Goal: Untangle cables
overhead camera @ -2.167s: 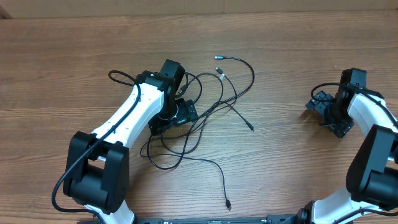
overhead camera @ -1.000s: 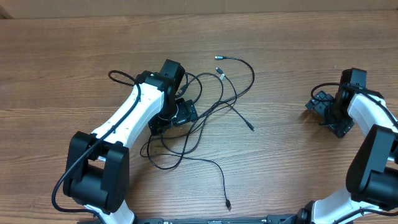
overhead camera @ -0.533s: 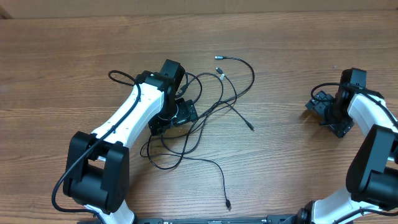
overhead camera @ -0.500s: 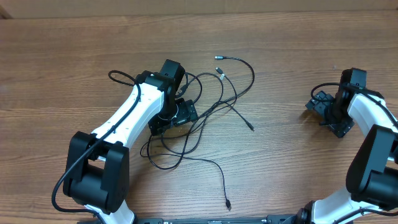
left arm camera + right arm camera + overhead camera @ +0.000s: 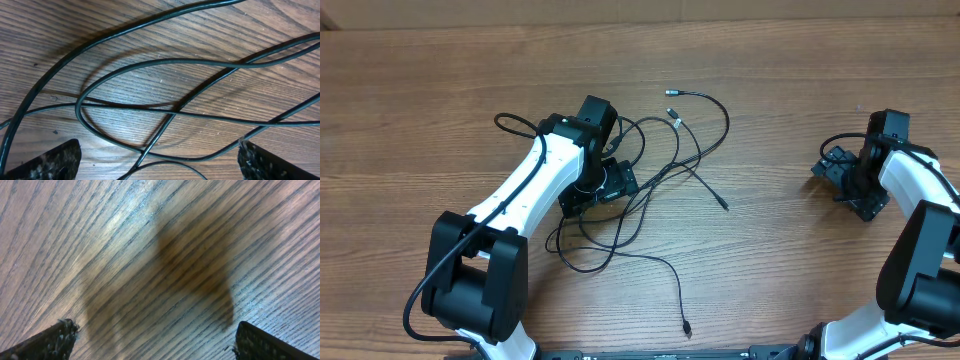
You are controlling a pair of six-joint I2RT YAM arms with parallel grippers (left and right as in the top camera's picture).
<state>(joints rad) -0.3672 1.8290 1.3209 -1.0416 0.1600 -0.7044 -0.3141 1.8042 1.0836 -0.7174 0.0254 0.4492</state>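
While both arms sit low over the brown wood-grain table (image 5: 790,80), the thin black flexible cables (image 5: 660,172) lie in a loose tangle at centre-left of the tabletop, with their loops overlapping.

The black two-finger left gripper (image 5: 160,167) hangs directly above the left part of the tangle. The wrist view shows its fingertips (image 5: 47,160) at the bottom corners of the frame, spread wide, with several strands crossing on the wood between them. Nothing is clamped.

Small silvery plug tips (image 5: 672,108) lie at the tangle's far side. One dark-tipped strand (image 5: 680,295) trails toward the near table edge.

The right gripper (image 5: 155,342), of the same black build, sits well apart at the right side. Its fingers are wide apart, with only bare wood and a shadow beneath, and it holds nothing.
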